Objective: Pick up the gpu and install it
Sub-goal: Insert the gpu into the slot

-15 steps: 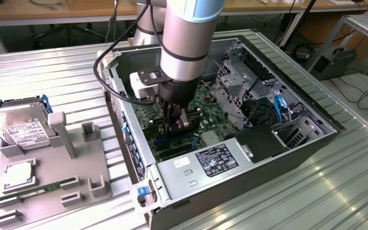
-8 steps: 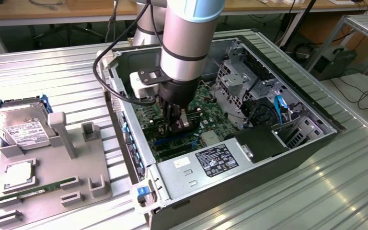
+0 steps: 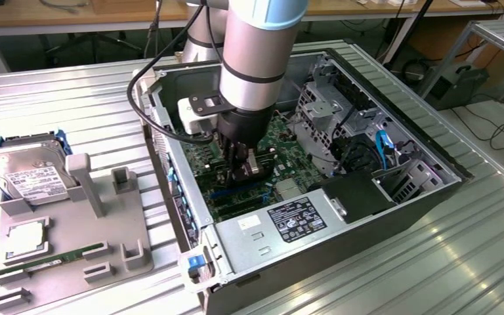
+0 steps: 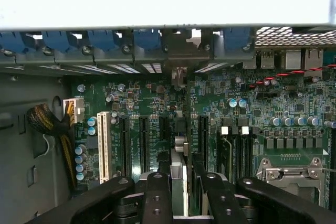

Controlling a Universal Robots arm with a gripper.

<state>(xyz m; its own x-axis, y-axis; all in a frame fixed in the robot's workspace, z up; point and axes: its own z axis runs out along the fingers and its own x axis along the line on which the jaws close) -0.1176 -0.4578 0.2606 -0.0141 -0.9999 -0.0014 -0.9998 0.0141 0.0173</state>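
Closed on the gpu (image 4: pixel 178 167), with the gripper (image 4: pixel 181 203) low inside the computer case (image 3: pixel 427 197), just above the motherboard (image 4: pixel 152 103). Card seen edge-on between the fingers, running toward the case's rear wall, bracket end near the opening under the blue clips (image 4: pixel 147 40). Probably best for a clean seating: hold the card upright, line its bottom edge with one black expansion slot (image 4: pixel 143 145) rather than the gap beside it, steer the bracket into its rear opening, press straight down and evenly. Cannot tell whether the edge already touches a slot.
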